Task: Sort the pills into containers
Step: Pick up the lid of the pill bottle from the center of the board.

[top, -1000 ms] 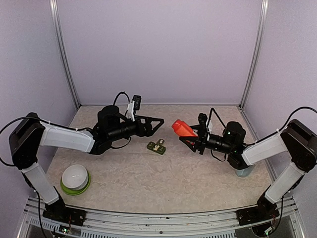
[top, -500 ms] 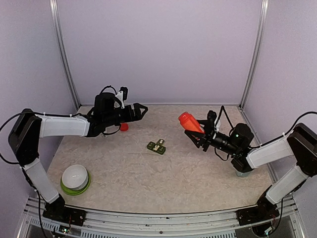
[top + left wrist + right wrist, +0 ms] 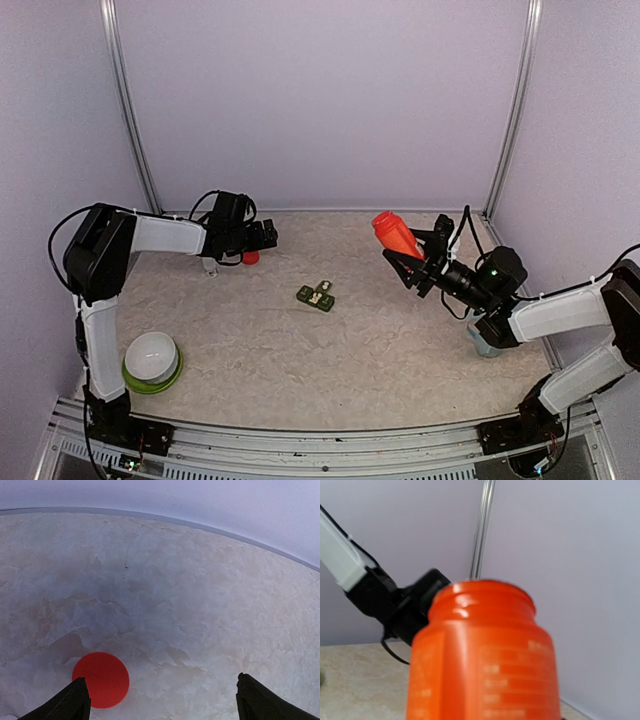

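nearest on the left, a white bowl sitting in a green dish [image 3: 152,358] is out of the way. mid-worktop [image 3: 350,370] lies the small dark green strip of three joined square compartments [image 3: 316,297], with something pale at its middle, too small to name. to its right and well apart, the right gripper [image 3: 412,258] is clamped on the orange-red plastic cylindrical bottle [image 3: 397,237] [image 3: 480,655], held in the air, tilted, its threaded neck uncapped. farthest back, the left gripper [image 3: 262,238] [image 3: 162,700] has its jaws wide apart and empty, just beside a flat round red cap [image 3: 250,257] [image 3: 100,679] on the worktop.

the risk i see is tipping that open bottle before its mouth is over the strip, which would scatter pills. the compartments are small, so a quick pour would likely overshoot or mix kinds. the smooth bottle might also slip in the grip.
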You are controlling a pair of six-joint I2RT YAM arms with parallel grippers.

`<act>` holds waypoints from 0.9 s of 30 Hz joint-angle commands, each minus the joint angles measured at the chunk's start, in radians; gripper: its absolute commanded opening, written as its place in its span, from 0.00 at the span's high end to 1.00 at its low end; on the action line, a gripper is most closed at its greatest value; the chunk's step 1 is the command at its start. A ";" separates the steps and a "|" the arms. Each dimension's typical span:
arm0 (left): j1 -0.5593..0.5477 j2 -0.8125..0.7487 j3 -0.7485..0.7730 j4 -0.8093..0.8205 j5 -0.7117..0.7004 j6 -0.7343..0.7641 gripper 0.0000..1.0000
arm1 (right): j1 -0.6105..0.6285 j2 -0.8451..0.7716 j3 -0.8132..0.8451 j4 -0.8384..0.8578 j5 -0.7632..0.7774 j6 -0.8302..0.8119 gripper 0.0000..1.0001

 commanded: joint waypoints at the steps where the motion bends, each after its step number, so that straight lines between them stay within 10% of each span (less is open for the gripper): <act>1: 0.016 0.083 0.112 -0.107 -0.150 0.057 0.01 | -0.002 -0.038 -0.005 0.014 0.013 -0.006 0.97; 27: 0.008 0.230 0.192 -0.191 -0.228 0.087 0.30 | -0.002 0.004 0.017 -0.005 0.018 0.007 0.98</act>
